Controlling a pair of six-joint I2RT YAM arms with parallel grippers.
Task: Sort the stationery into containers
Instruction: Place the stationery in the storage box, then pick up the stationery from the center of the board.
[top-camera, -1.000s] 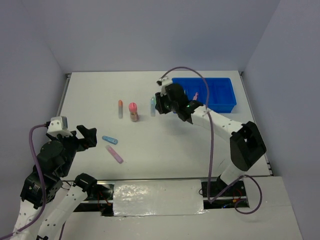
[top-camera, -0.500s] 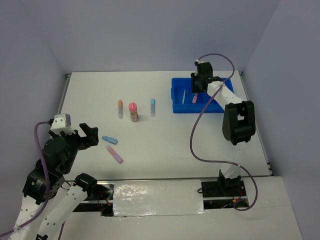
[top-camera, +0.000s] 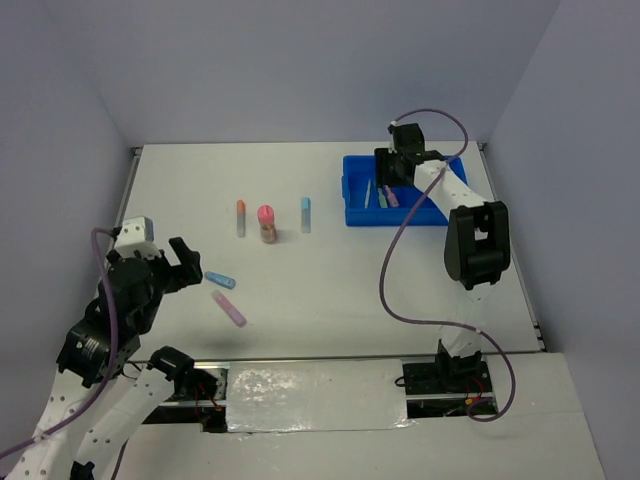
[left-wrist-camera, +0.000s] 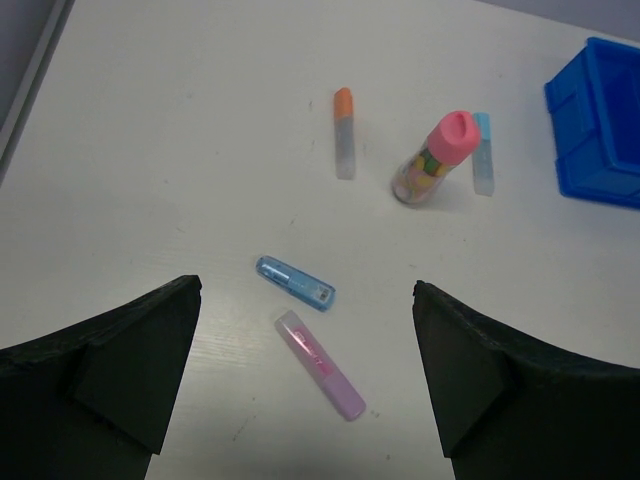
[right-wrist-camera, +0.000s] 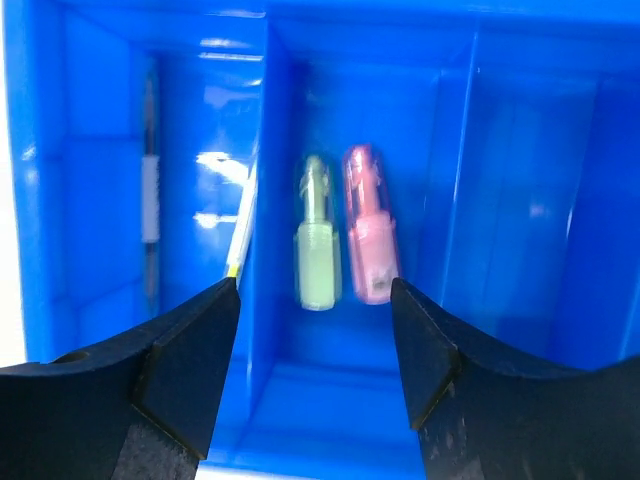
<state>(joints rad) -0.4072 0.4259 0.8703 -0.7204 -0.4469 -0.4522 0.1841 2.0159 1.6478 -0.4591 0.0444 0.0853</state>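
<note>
The blue tray (top-camera: 352, 213) stands at the back right. My right gripper (top-camera: 392, 170) hovers over it, open, nothing between its fingers (right-wrist-camera: 313, 290). Below it, one compartment holds a green highlighter (right-wrist-camera: 318, 255), slightly blurred, beside a pink one (right-wrist-camera: 370, 235). The compartment to the left holds a yellow stick (right-wrist-camera: 243, 225) and a dark pen (right-wrist-camera: 150, 210). My left gripper (top-camera: 185, 265) is open above a blue highlighter (left-wrist-camera: 295, 283) and a purple-pink highlighter (left-wrist-camera: 321, 364), touching neither.
Mid-table, an orange-capped highlighter (top-camera: 240, 217), an upright pink-capped tube (top-camera: 266, 222) and a light-blue highlighter (top-camera: 305, 213) stand in a row. The tray's divider wall (right-wrist-camera: 268, 150) runs between the two filled compartments.
My right arm swung from mid-table to the tray and opened; the green highlighter now lies in the tray beside the pink one. The left arm crept forward a little.
</note>
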